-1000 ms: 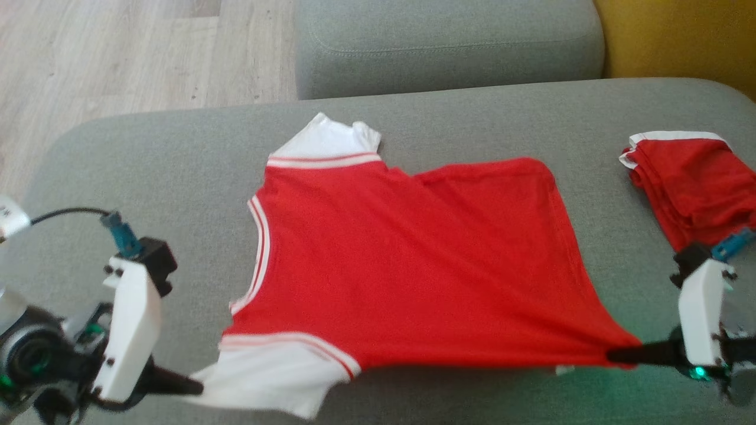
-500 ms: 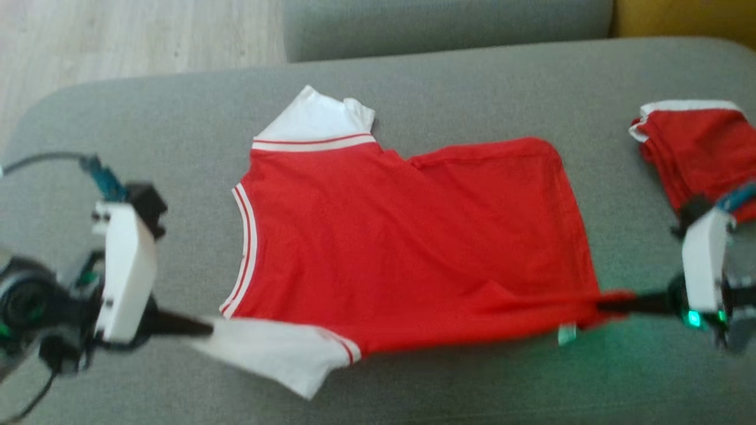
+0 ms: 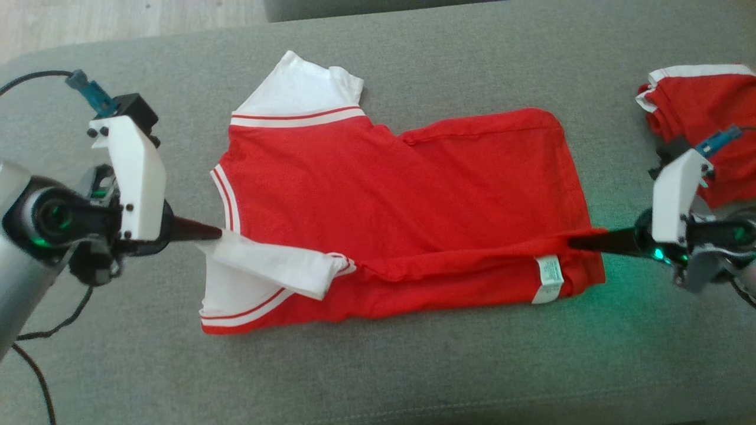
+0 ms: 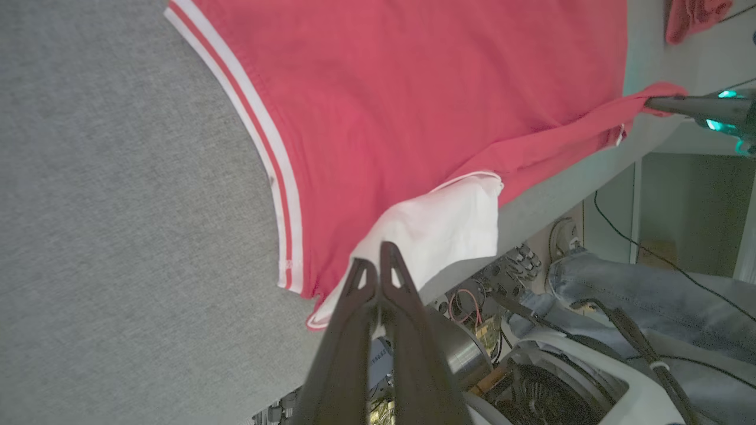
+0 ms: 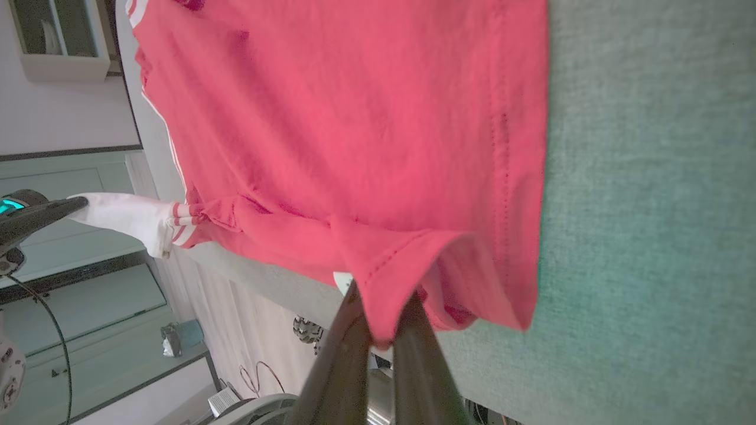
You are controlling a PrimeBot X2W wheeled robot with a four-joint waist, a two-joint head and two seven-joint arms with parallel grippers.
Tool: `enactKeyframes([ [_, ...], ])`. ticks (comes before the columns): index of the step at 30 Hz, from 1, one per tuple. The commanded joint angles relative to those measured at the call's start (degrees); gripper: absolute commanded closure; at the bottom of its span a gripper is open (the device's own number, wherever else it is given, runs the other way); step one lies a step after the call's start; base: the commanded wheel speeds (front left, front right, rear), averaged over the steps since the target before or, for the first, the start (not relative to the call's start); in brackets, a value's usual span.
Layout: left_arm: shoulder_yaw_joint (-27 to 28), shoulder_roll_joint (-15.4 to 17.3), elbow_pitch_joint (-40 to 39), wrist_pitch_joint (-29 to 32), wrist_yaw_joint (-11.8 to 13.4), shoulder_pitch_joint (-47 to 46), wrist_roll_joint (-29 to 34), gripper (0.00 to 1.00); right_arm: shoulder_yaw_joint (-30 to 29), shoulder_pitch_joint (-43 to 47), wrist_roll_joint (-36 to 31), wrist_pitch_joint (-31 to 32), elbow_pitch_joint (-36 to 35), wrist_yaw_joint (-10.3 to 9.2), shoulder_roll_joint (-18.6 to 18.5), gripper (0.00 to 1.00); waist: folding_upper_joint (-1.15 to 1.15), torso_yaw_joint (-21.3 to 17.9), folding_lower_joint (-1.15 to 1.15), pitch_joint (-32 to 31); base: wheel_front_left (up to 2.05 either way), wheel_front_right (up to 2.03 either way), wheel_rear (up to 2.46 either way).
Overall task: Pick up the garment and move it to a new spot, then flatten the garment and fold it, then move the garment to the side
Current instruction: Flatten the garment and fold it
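The garment [image 3: 401,195], a red jersey with white sleeves, lies spread on the grey cushion [image 3: 413,366]. Its near edge is raised and turned over onto the body, and a white label [image 3: 549,278] shows at the hem. My left gripper [image 3: 215,233] is shut on the near white sleeve [image 4: 437,230], pinched between its dark fingers [image 4: 360,289]. My right gripper [image 3: 576,241] is shut on the near hem corner [image 5: 384,289]. The red strip between the two grips lies folded over on the cloth. The number is hidden.
A thick folded red cloth stack [image 3: 703,112] with a white edge sits at the right of the cushion, just behind my right wrist. Wooden floor [image 3: 118,18] shows at the far left. A black cable [image 3: 35,330] trails from my left arm.
The camera has tilted down. Both grippers carried the garment's near edge away from me, over the body, so a folded band and the hem label now show.
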Motion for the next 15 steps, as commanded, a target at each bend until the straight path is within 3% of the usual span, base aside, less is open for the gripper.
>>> enactKeyframes([
  [1,4.14,1.39,1.13,-1.13,-0.41,-3.97,0.66,1.0,-0.23,-1.84,0.62,-0.93,0.76,-0.04,-0.38,1.0,0.0,-0.28,0.0,0.3,0.0,0.0,0.0],
  [3,4.4,-0.08,3.68,-2.51,-0.94,-4.21,0.76,1.0,0.09,-2.79,1.05,-1.43,2.35,-0.04,0.87,0.77,0.0,-0.47,0.0,0.53,0.0,0.0,0.0],
  [4,4.85,-1.55,6.2,-4.65,-1.6,-4.44,1.09,0.76,0.37,-3.63,1.12,-2.38,3.73,-0.04,1.83,0.23,0.0,-0.65,0.0,0.7,0.0,0.0,0.0],
  [5,4.98,-2.23,7.45,-5.78,-2.04,-4.54,1.42,0.06,0.52,-3.91,1.24,-2.67,4.26,-0.04,2.26,0.0,0.0,-0.73,0.0,0.7,0.0,0.0,0.0],
  [6,5.05,-2.85,8.68,-6.77,-2.51,-4.58,1.72,0.0,0.54,-4.14,1.41,-3.16,4.81,-0.04,2.59,0.0,0.0,-0.81,0.0,0.65,0.0,0.0,0.0],
  [10,5.15,-4.22,11.82,-11.13,-4.45,-4.89,3.82,0.0,0.18,-4.62,1.75,-5.29,5.49,-0.04,3.12,0.0,0.0,-0.95,0.0,0.26,0.0,0.0,0.0],
  [15,6.02,-5.57,14.17,-20.32,-8.98,-4.65,7.12,0.0,-3.3,-3.93,1.93,-13.95,2.26,-0.04,2.07,0.0,0.0,-0.79,0.0,-1.7,0.0,0.0,0.0],
])
